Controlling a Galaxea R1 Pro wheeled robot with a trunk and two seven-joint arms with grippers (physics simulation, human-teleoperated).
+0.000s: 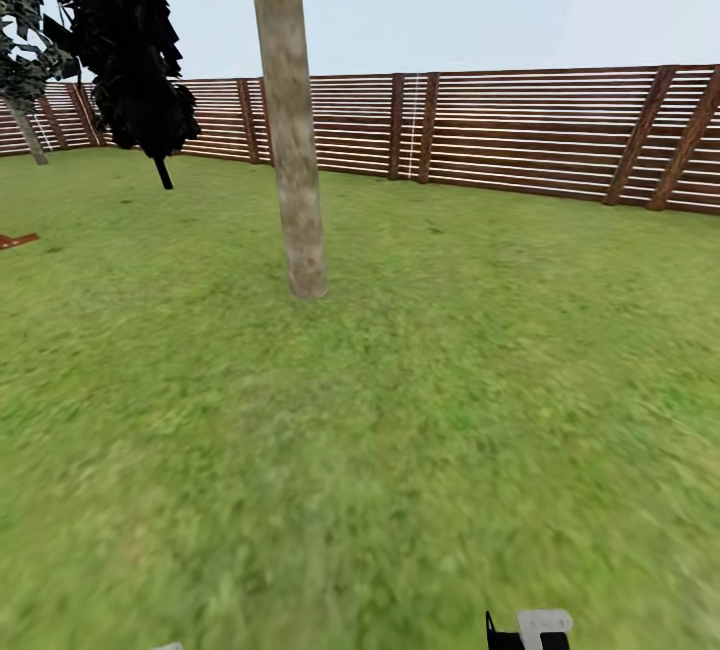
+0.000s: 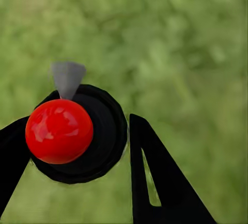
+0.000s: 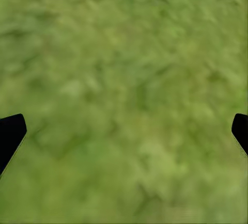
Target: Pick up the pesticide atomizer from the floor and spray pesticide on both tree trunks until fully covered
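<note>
In the left wrist view my left gripper (image 2: 77, 122) is shut on the pesticide atomizer (image 2: 106, 131). From this end it looks like a round dark body with a glossy red knob and a pale grey nozzle, held over the grass floor (image 2: 196, 53). One tree (image 1: 290, 130) with a thick, bare grey-brown trunk stands ahead, left of centre, in the garden. No whitish specks show on its bark. My right gripper (image 3: 129, 126) is open over bare grass, and a bit of it shows at the lower edge of the head view (image 1: 530, 628).
A brown slatted fence (image 1: 520, 130) closes the lawn at the back. A dark thin-trunked conifer (image 1: 130, 50) stands at the far left, with a small red-brown object (image 1: 15, 241) on the ground near it. Open grass (image 1: 400, 450) lies between me and the trunk.
</note>
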